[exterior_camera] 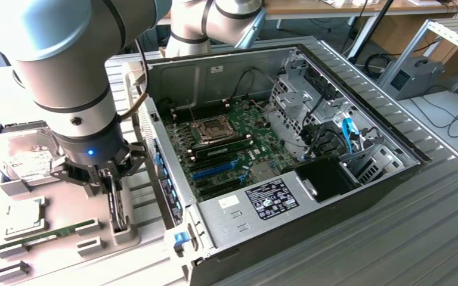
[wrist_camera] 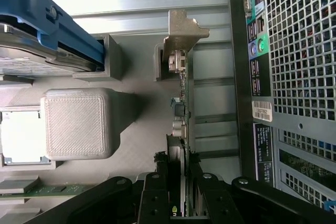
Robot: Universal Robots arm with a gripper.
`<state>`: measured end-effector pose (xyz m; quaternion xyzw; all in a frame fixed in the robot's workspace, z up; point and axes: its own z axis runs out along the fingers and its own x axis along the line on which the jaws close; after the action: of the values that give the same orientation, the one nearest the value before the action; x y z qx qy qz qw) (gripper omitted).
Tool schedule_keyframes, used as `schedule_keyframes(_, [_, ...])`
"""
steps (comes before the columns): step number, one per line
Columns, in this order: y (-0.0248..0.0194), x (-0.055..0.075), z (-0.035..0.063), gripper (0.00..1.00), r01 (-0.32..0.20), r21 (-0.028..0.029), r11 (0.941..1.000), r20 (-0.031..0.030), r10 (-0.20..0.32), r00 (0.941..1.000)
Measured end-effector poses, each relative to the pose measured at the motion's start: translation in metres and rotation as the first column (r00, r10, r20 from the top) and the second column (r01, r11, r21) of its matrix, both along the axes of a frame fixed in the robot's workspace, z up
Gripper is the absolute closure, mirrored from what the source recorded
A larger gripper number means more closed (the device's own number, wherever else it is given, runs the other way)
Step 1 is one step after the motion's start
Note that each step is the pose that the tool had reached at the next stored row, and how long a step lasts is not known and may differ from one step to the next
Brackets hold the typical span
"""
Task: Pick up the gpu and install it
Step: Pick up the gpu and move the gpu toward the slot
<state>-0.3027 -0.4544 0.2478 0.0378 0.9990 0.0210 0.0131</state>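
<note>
Early stage of installation: gpu (exterior_camera: 116,205) upright in grey holder (exterior_camera: 122,229) beside open computer case (exterior_camera: 205,77), clamped edge-on between gripper (exterior_camera: 111,180) jaws, not yet lifted out nor seated on motherboard (exterior_camera: 231,138).

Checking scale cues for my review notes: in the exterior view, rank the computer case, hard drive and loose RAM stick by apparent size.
1. computer case, by far the largest.
2. hard drive, partly covered.
3. RAM stick: about as long as the drive, but far narrower.
</note>
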Motion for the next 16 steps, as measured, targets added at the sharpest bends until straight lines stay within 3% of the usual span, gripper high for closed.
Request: schedule_keyframes(16, [0.0000,0.0000,0.0031,0.74,0.000,-0.0002,1.0000,0.0000,0.000,1.0000])
